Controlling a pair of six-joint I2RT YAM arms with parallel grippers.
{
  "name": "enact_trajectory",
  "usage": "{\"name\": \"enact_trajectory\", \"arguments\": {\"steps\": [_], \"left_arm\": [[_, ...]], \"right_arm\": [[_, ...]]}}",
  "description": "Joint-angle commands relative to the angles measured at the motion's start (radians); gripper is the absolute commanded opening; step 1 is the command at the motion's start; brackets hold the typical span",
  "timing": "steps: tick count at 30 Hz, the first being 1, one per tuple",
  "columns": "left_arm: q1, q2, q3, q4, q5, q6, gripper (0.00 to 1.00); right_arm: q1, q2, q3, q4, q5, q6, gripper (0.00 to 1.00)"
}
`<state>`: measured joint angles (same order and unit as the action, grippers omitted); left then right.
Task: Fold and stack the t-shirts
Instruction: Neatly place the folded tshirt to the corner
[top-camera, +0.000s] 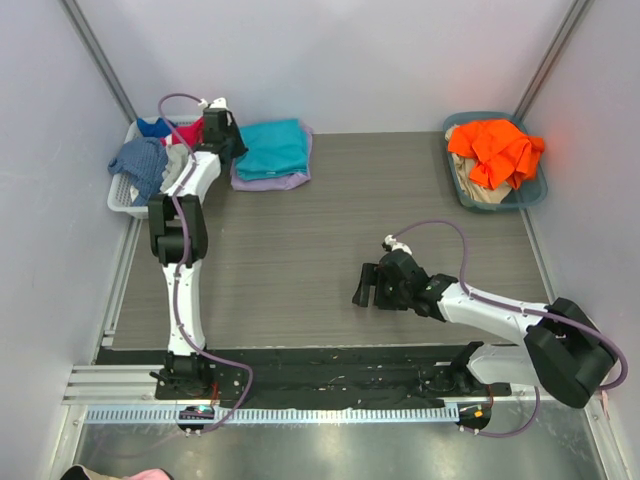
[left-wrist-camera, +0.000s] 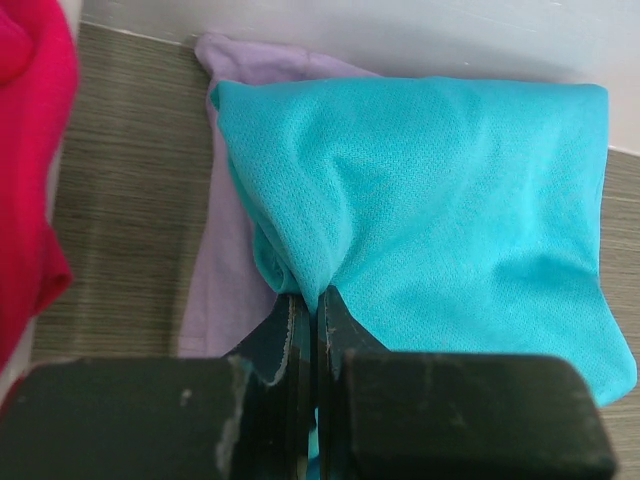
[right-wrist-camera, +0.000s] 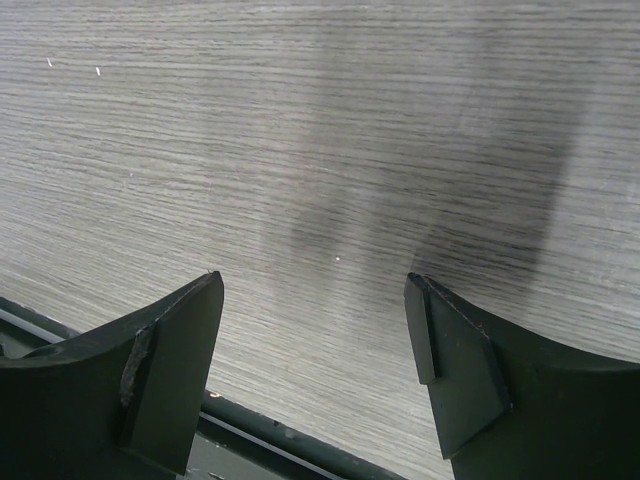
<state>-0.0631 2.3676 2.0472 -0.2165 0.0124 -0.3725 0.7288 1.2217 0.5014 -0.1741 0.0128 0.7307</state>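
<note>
Bunching where pinched, the limp, light teal t-shirt (left-wrist-camera: 430, 190) is clamped between the left fingers (left-wrist-camera: 317, 305), over the lavender t-shirt (left-wrist-camera: 215, 290); a folded edge seems best gripped. The right fingers (top-camera: 363, 286) are spread, empty.

Text/labels: none legible.
No words, nos. or logos readable in any view; teal t-shirt (left-wrist-camera: 430, 200) shows plain cloth only (top view too coarse for small print).
</note>
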Motion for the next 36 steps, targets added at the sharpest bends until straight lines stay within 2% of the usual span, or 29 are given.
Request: {"name": "enact_trajectory", "arguments": {"steps": [1,2,3,4,5,6,7,8,17,23,28,30,31,33,36], "left_arm": [[0.029,-0.065,0.011,0.058,0.026,0.034,0.00],[0.031,-0.062,0.013,0.060,0.034,0.032,0.00],[0.031,-0.057,0.021,0.059,0.043,0.032,0.07],[0.031,-0.048,0.022,0.058,0.050,0.027,0.23],[0.031,-0.045,0.024,0.057,0.054,0.021,0.53],[0.031,-0.044,0.027,0.057,0.054,0.011,0.62],[0.031,-0.041,0.027,0.054,0.060,0.007,0.87],[0.029,-0.044,0.025,0.057,0.061,0.001,0.99],[-0.007,-0.186,-0.051,0.051,0.040,-0.057,1.00],[-0.099,-0.422,-0.177,0.023,-0.074,-0.083,1.00],[-0.220,-0.666,-0.390,-0.030,-0.205,-0.101,1.00],[-0.288,-0.738,-0.523,-0.037,-0.245,-0.094,1.00],[-0.314,-0.805,-0.570,-0.052,-0.329,-0.089,1.00],[-0.386,-0.882,-0.721,-0.066,-0.397,-0.106,1.00],[-0.460,-1.016,-0.927,-0.055,-0.430,-0.140,1.00]], "right_arm": [[-0.002,0.042,-0.004,-0.042,0.001,0.007,0.82],[-0.002,0.044,-0.004,-0.042,0.001,0.009,0.82],[0.000,0.042,-0.004,-0.041,0.001,0.009,0.82],[-0.002,0.044,-0.004,-0.041,0.000,0.007,0.82],[-0.002,0.045,-0.004,-0.039,0.001,0.007,0.82],[-0.002,0.045,-0.004,-0.041,0.000,0.009,0.82],[-0.002,0.045,-0.004,-0.041,-0.001,0.009,0.82],[0.000,0.042,-0.006,-0.041,0.001,0.007,0.82],[0.000,-0.010,0.061,-0.114,0.031,-0.049,0.82],[0.000,-0.025,0.196,-0.209,0.104,-0.135,0.82],[0.000,-0.082,0.246,-0.272,0.131,-0.175,0.83],[0.001,-0.109,0.241,-0.278,0.148,-0.177,0.82],[0.000,-0.141,0.236,-0.280,0.154,-0.178,0.83],[0.003,-0.175,0.223,-0.292,0.185,-0.177,0.83],[0.009,-0.246,0.189,-0.306,0.229,-0.175,0.83]]}}
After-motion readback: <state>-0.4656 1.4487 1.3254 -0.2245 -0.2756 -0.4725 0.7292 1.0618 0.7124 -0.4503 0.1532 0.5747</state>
